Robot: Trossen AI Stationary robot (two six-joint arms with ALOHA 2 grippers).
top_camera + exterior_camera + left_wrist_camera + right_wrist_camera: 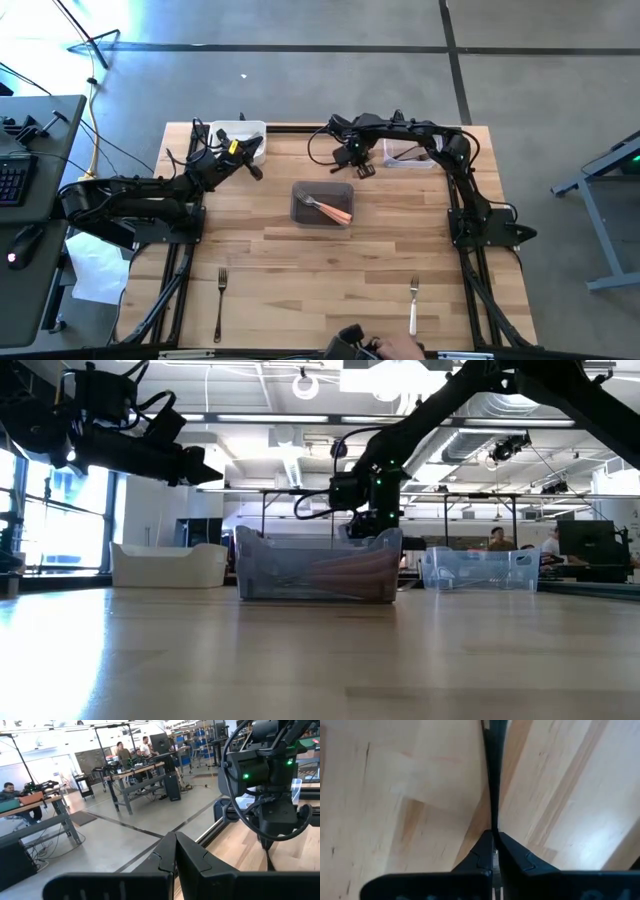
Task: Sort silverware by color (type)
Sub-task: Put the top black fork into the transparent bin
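Closest to the lens, the right gripper (494, 841) is clamped on the slim handle of a black fork (492, 785), which points away from the fingers over bare wood. From above, that gripper sits behind the centre tub (296, 208), between it and the clear tub (432, 160). The left gripper (175, 854) is closed on nothing and waits by the white tub (222, 130).

We judge the step to be carrying this fork to its tub. The pinch is narrow and on a thin handle, so we should keep the wrist steady and move slowly so the fork cannot swing or slip. The centre tub holds orange forks (335, 211), so this one belongs elsewhere. The clear tub holds something dark and slim; we cannot tell what the white tub holds. We should clear the tub wall fully before lowering, then let go low.

For room, both arms crowd the far edge of the table (300, 260), so we should keep away from the left arm. The near half is open, with only a dark fork (221, 300) and a white fork (413, 303) lying well apart.
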